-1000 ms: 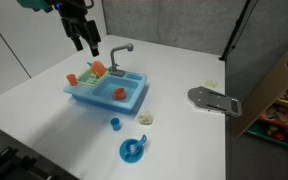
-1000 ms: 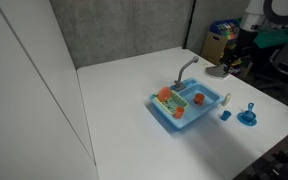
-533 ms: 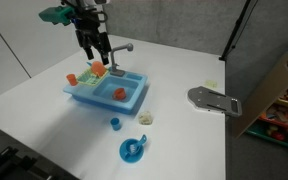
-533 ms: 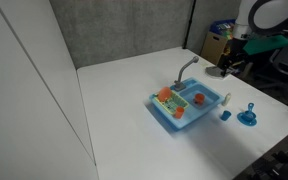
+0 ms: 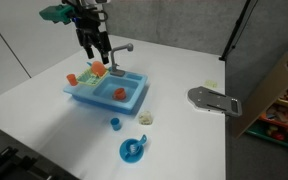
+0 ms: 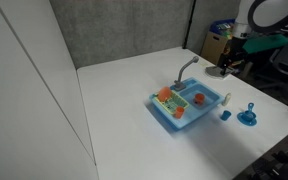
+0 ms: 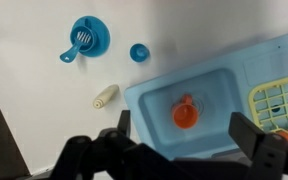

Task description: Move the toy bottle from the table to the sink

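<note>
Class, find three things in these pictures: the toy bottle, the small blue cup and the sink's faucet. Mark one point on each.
Toy bottle (image 7: 105,97): wrist view, on the middle of its pale body.
Cup (image 7: 139,52): wrist view, on its open top.
Faucet (image 6: 187,68): an exterior view, on its curved grey neck.

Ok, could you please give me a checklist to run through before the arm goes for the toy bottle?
1. Gripper open and empty: ok.
2. Toy bottle lying free, apart from the small blue cup: ok.
3. Gripper positioned over the bottle: not ok; it hangs above the sink.
4. Room in a basin for the drop: ok; the one in the wrist view holds only an orange toy.
5. Which end of the bottle is the neck: cannot tell.
</note>
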You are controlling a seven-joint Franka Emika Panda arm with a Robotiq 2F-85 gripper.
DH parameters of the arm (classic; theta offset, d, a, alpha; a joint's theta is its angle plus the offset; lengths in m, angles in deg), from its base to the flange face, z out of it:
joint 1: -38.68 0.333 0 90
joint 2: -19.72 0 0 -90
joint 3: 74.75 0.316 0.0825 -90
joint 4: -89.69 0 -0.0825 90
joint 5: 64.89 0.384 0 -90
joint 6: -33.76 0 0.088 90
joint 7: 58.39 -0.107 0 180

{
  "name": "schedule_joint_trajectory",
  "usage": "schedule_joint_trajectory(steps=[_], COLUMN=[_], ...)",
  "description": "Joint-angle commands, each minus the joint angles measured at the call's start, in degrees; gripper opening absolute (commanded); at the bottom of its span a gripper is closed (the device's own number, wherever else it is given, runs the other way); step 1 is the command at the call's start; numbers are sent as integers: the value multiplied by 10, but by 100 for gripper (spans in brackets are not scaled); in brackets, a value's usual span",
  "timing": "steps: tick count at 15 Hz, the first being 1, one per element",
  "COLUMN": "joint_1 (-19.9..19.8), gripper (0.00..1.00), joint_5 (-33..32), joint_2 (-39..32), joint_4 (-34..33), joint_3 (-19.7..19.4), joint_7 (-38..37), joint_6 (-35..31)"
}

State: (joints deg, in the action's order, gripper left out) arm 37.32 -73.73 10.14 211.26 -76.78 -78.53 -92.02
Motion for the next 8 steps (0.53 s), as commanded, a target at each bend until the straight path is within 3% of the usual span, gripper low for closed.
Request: schedule_joint_trajectory(steps=[1,8], joint_1=[0,-18], gripper=[100,100], joint_5=[0,18], joint_2=[-16,-95], joint_4=[-22,-71], joint_3=[-16,-66], joint_7=[-24,-97], joint_6=[13,9])
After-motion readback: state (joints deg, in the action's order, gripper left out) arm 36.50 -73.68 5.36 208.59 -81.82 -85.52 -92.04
